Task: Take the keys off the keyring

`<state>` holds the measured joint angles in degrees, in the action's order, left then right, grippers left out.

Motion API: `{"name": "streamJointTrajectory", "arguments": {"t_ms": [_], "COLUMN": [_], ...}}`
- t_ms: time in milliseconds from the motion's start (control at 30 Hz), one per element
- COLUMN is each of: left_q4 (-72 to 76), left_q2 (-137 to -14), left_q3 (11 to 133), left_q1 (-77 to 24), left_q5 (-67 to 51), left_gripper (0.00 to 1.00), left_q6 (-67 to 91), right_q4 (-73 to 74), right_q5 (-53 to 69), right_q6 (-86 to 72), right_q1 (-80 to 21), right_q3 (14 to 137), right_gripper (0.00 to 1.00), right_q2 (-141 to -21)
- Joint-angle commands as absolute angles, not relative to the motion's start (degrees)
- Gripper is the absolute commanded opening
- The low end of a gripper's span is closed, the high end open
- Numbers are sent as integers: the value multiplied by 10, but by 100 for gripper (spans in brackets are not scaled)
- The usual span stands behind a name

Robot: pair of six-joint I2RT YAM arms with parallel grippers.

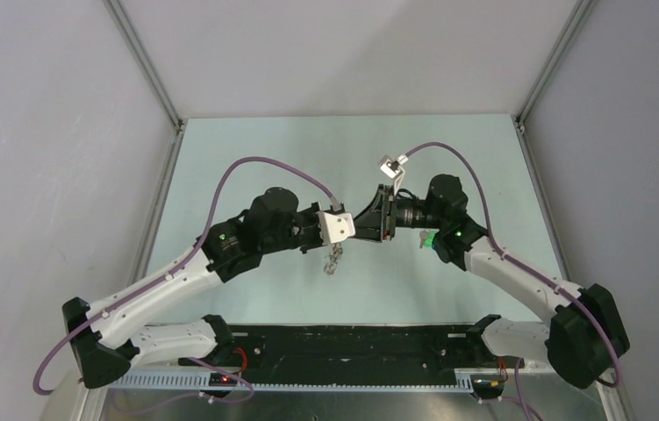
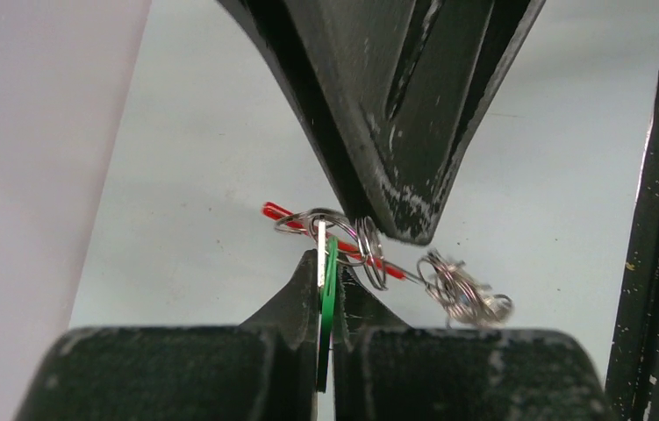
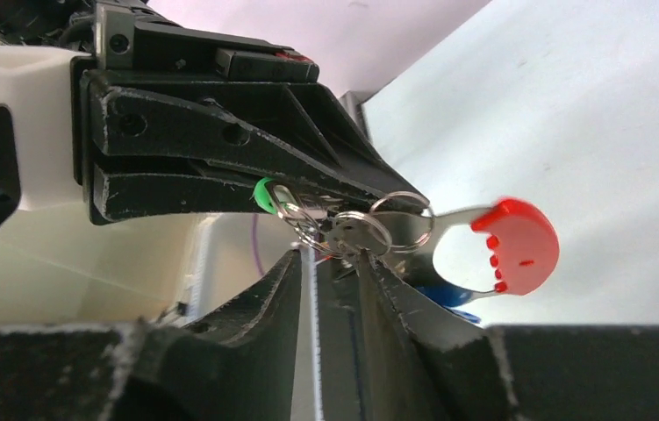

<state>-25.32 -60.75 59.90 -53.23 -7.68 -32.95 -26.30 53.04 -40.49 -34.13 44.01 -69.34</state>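
The left gripper (image 2: 327, 267) is clamped on the green-headed key (image 2: 329, 294), whose plastic head stands edge-on between its two fingers, with a sliver of silver metal showing just above the tips. The right gripper (image 3: 332, 254) meets it tip to tip above the middle of the pale green table (image 1: 448, 158). Its fingers are slightly open at the silver rings (image 3: 357, 230) of the keyring (image 2: 283, 211), and the bunch hangs in the air between the two arms, off the table. In the left wrist view the keyring's red band slants behind the right fingertips, and a tangle of smaller rings (image 2: 466, 296) dangles at its lower end, apart from both grippers. In the right wrist view the red part shows broadside as a rounded red piece on a silver loop, marked with a row of small dots and a short dash; whether these are writing cannot be told. A blue-headed key (image 3: 444, 295) peeks out just beneath it, partly hidden by the right finger. From above, a small green and silver item (image 1: 429, 239) shows just beside the right forearm, too small to name
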Motion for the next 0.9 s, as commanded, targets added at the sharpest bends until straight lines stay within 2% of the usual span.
{"name": "streamJointTrajectory", "arguments": {"t_ms": [0,200,367,500,867], "left_q4": [-216,-216,-225,-244,-468], "left_q2": [-608,-620,-647,-668,-784], "left_q3": [611,615,632,651,790], "left_q1": [-537,-536,-535,-536,-539], "left_q5": [-60,-23,8,34,171], "left_gripper": [0,0,0,0,0], "left_q6": [-324,-315,-295,-269,-155], "right_q4": [-174,-111,-156,-177,-223], "right_q5": [486,446,409,350,217], "right_q6": [-281,-172,-135,-58,-11], "right_q1": [-328,-326,-330,-364,-403], "right_q3": [464,452,401,364,329], "right_gripper": [37,40,41,45,45], "right_q2": [-638,-583,-538,-505,-500]}}
